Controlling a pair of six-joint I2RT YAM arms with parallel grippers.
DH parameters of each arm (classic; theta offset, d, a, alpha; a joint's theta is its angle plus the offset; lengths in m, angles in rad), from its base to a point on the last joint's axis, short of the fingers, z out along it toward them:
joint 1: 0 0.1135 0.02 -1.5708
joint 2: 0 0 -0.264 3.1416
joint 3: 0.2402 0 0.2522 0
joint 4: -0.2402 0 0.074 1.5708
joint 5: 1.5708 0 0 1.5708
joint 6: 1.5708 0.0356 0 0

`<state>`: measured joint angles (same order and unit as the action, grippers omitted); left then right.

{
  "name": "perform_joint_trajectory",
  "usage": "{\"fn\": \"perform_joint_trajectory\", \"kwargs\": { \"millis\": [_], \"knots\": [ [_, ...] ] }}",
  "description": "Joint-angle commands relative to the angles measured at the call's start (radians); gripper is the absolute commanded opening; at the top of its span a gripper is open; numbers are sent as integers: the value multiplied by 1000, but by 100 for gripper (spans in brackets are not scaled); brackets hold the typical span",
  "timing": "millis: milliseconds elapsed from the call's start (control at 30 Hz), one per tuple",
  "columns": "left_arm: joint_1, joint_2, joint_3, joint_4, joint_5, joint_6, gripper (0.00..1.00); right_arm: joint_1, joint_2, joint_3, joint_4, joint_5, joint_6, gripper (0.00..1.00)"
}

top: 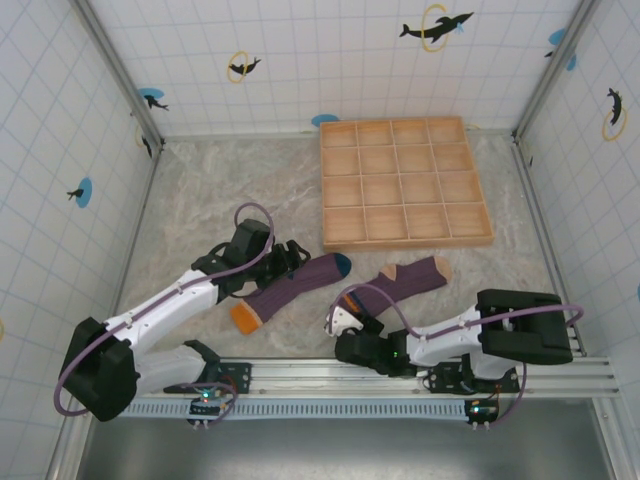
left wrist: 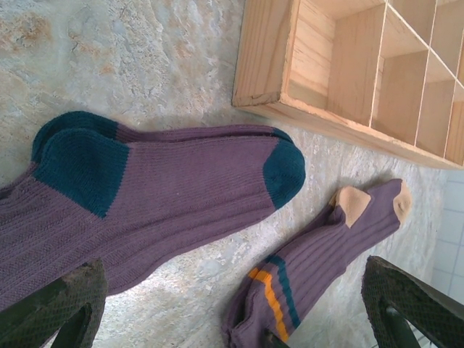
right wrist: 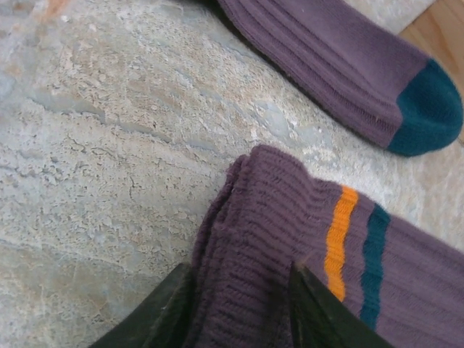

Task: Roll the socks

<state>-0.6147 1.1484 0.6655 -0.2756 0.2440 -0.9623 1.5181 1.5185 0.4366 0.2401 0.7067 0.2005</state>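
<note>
Hangs left claw (left wrist: pixel 232 301) spread wide above teal-toed sock (left wrist: pixel 167 196); sets right claw (right wrist: pixel 239 312) astride cuff of striped sock (right wrist: pixel 290 239) on surface (right wrist: pixel 109 145), seemingly pinching it.

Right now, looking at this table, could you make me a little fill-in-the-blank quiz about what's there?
The wooden tray has ___ compartments. The orange-cuffed sock below the left gripper has a ___ toe. The right gripper straddles the striped sock at its ___ end, not its toe.
Missing words: sixteen; teal; cuff.
</note>
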Motion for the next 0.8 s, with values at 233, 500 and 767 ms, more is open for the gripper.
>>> {"fn": "perform_joint_trajectory", "kwargs": {
  "millis": [233,500,767],
  "knots": [
    [-13,19,-29,99,67,-58,83,-28,-50,-24,29,-120,84,1],
    [-82,36,-53,205,43,-94,77,-157,-189,-136,150,-295,281,0],
    [-206,20,-114,327,-68,-116,72,-272,-335,-312,331,-385,541,0]
  ]
}}
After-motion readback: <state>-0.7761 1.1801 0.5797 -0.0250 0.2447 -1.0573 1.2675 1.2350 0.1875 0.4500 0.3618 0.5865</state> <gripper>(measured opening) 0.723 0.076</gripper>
